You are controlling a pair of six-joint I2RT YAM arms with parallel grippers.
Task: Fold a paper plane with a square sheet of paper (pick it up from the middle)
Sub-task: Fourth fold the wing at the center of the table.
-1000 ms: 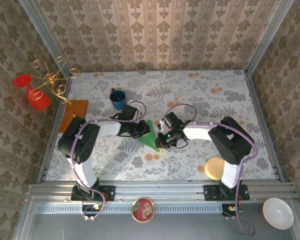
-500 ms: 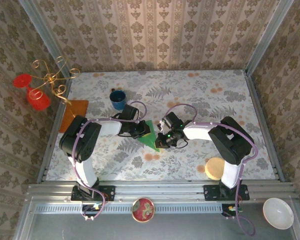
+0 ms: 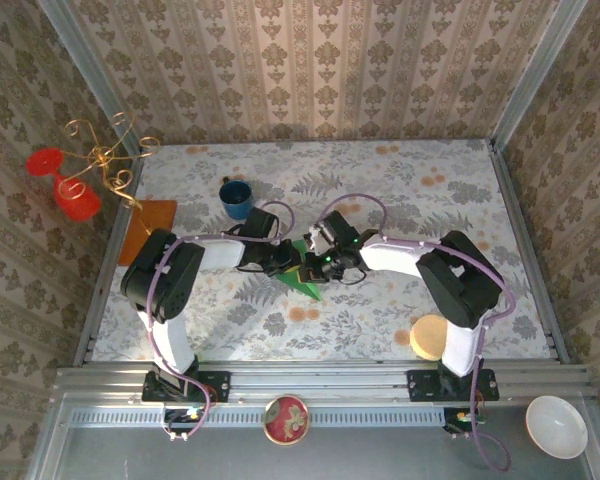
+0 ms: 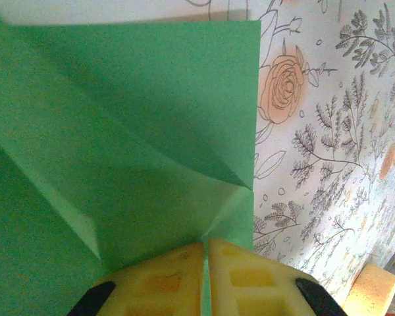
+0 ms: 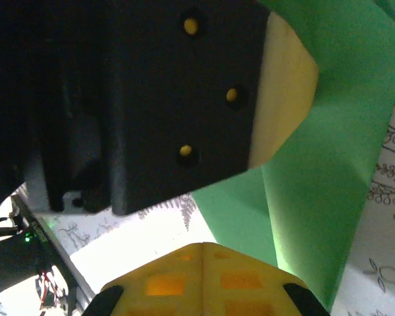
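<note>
The green square sheet of paper [image 3: 304,281] lies at mid-table, creased and folded into a pointed wedge, the form of a paper plane. In the left wrist view the sheet [image 4: 131,131] shows diagonal folds and a straight right edge. My left gripper [image 4: 205,245] is shut on it, with a thin green strip between the yellow pads. From above, the left gripper [image 3: 292,265] and right gripper [image 3: 318,262] meet over the paper. My right gripper [image 5: 203,245] is shut with nothing between its pads. It sits just under the left gripper's black body, with green paper [image 5: 329,171] to its right.
A blue mug [image 3: 235,198] stands behind the left arm. An orange-brown sheet [image 3: 148,228] lies by a gold stand with red glasses [image 3: 90,165] at far left. A tan sponge [image 3: 430,337] sits near the right arm's base. A red bowl [image 3: 286,419] and a white bowl [image 3: 556,426] rest on the front ledge.
My right gripper has moved back and left, right up against the left gripper. The green paper looks narrower and more folded. The left gripper has kept its hold.
</note>
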